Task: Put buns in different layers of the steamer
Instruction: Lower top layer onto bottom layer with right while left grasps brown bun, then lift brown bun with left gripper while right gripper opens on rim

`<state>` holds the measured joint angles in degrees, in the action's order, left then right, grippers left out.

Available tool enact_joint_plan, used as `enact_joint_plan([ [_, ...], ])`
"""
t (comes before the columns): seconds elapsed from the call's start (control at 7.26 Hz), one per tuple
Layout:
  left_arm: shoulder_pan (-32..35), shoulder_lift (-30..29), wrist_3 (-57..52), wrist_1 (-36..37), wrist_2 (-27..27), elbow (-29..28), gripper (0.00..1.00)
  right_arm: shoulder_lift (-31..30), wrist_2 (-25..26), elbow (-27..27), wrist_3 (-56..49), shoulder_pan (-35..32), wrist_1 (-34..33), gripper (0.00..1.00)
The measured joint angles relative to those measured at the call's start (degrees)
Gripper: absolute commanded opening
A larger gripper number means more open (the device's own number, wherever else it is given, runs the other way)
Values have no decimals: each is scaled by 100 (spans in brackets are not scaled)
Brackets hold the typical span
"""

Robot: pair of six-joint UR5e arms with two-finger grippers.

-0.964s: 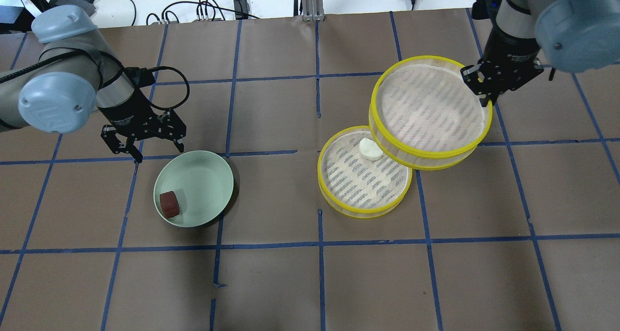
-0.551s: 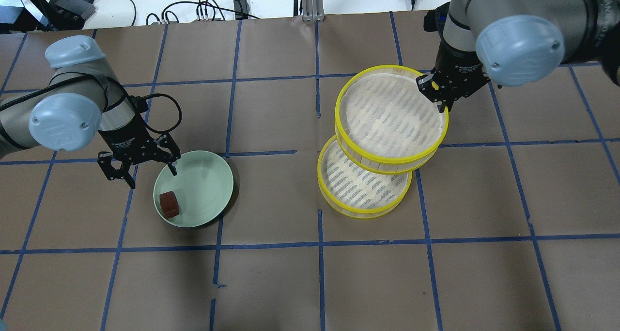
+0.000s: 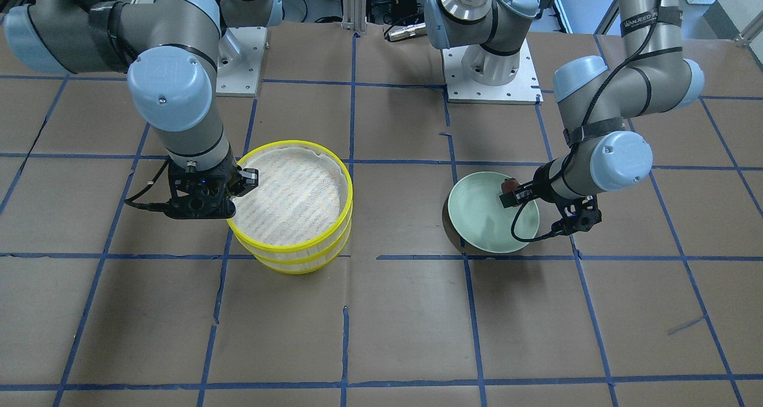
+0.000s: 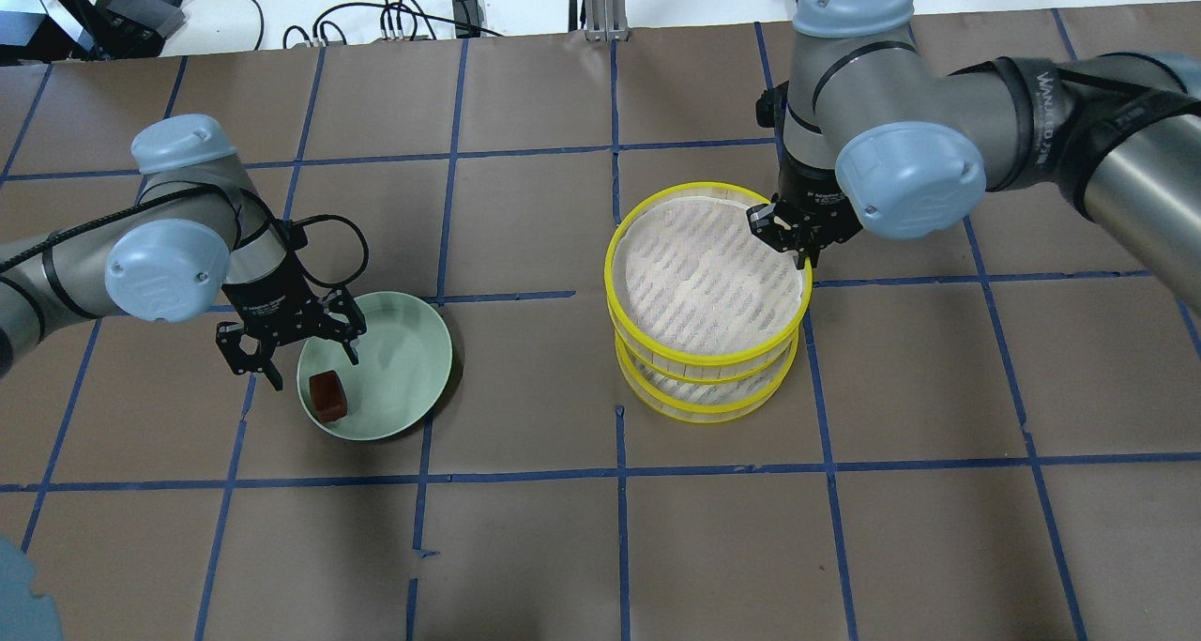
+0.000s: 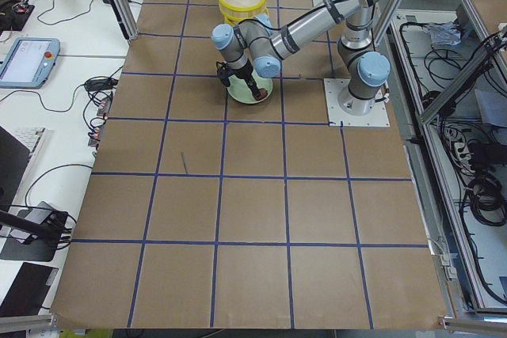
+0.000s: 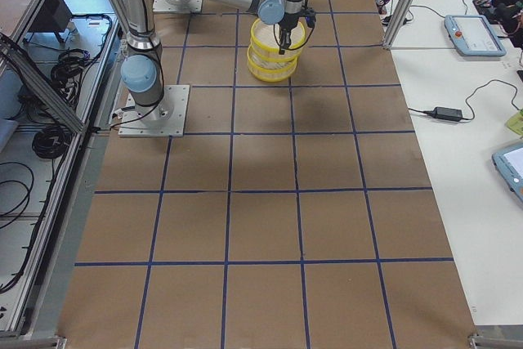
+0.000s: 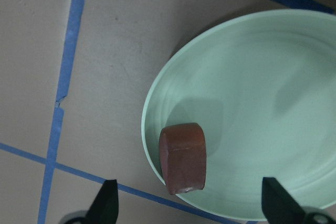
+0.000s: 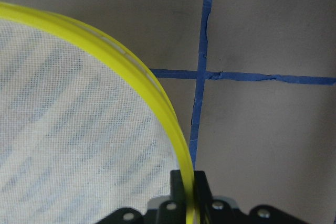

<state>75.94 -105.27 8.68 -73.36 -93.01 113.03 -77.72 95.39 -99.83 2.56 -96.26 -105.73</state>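
Right now the right gripper (image 4: 796,243) is pinching the top rim of the steamer (image 4: 704,284) to stack it straight. The left gripper (image 4: 316,372) is hovering wide open and empty over the brown bun (image 4: 328,396), likely to grab it.

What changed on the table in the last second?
The right end effector carried the upper steamer tier leftward onto the lower tier, covering the white bun, still gripping its rim. The left end effector, open, moved toward the brown bun. The plate and bun stayed.
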Motion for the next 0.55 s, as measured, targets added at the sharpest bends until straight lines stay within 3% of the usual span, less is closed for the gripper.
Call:
enact_joint_plan([
  [0.14,0,-39,-3,172,3,113,63,21,41,-84,17,-10,-118,6],
  [0.28,0,-60,-7,279,7,192,24,35,84,-180,23,-11,-247,6],
  [0.55,0,-63,-28,319,4,279,2,43,171,-327,20,-13,-477,6],
])
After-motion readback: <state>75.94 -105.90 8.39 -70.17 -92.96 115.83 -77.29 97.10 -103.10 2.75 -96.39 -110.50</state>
